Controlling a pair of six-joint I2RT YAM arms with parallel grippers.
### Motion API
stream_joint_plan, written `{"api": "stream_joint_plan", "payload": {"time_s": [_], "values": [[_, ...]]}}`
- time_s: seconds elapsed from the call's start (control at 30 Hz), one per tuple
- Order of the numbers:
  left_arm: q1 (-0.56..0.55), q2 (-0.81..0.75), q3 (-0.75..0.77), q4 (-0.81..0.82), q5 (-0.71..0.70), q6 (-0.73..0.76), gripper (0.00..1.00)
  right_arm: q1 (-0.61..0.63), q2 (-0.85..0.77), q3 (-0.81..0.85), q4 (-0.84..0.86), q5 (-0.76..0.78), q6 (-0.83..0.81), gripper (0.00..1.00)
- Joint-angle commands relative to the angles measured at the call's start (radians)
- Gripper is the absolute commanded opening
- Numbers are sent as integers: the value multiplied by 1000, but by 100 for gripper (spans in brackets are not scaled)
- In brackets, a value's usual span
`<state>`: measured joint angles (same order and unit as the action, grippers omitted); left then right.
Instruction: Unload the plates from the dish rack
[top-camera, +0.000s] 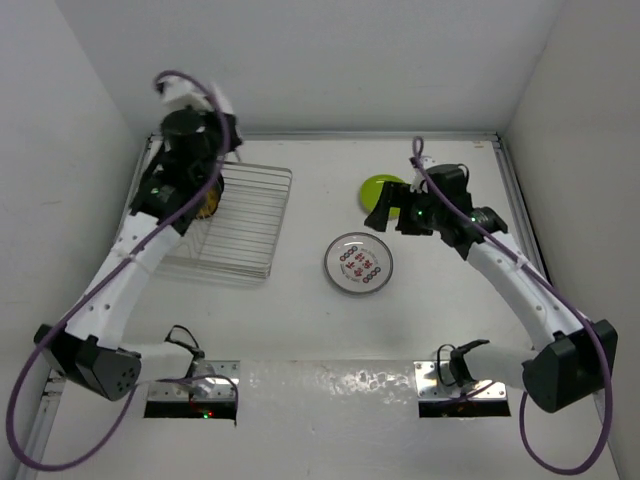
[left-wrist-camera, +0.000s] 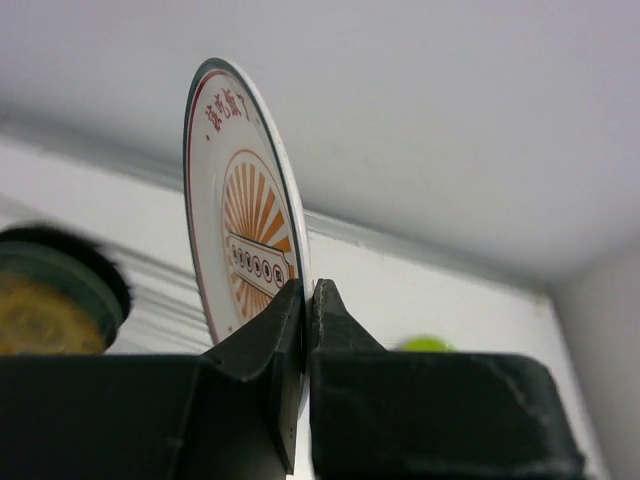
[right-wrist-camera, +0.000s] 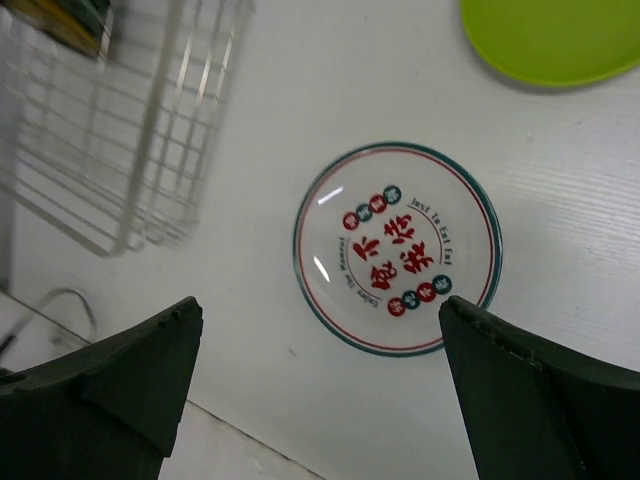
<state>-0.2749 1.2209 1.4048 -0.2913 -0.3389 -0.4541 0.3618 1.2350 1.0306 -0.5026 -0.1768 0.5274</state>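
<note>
My left gripper (left-wrist-camera: 307, 292) is shut on the rim of the white plate with the orange centre (left-wrist-camera: 235, 230) and holds it upright on edge over the back of the silver wire dish rack (top-camera: 240, 220). A yellow-brown patterned plate (left-wrist-camera: 45, 310) stands in the rack beside it and also shows in the top view (top-camera: 208, 203). My right gripper (right-wrist-camera: 315, 330) is open and empty above the white plate with red dots (right-wrist-camera: 398, 248), which lies flat on the table (top-camera: 358, 263). The lime green plate (top-camera: 378, 187) lies flat behind it.
White walls close in the table on the left, back and right. The arm bases and metal mounting plates (top-camera: 190, 395) sit at the near edge. A purple cable (top-camera: 185, 85) loops off the left arm.
</note>
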Motion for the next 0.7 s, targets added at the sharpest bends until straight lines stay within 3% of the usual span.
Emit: {"api": "stream_joint_plan", "payload": {"time_s": [0.0,0.03,0.1,0.2,0.27,0.37,0.67], "values": [[-238,69,48,111,-29,446,0,-81,-90,17,136,-36,250,99],[-277,80,14,125,-9,597,0,-151,-147,-45,229,-58,299,99],[-391,87,-21,152,-11,722,0,-223,-189,-110,301,-119,416,99],[-542,127,-49,95,-9,976,0,-288,-178,-60,248,-186,399,99],[-689,164,-101,93,-73,1090,0,-290,-145,-18,213,-246,376,99],[-825,236,-153,124,-241,1283,0,-290,-94,-17,222,-375,378,99],[-969,414,-78,135,-296,1381,0,-288,-60,-105,266,-463,370,95]]}}
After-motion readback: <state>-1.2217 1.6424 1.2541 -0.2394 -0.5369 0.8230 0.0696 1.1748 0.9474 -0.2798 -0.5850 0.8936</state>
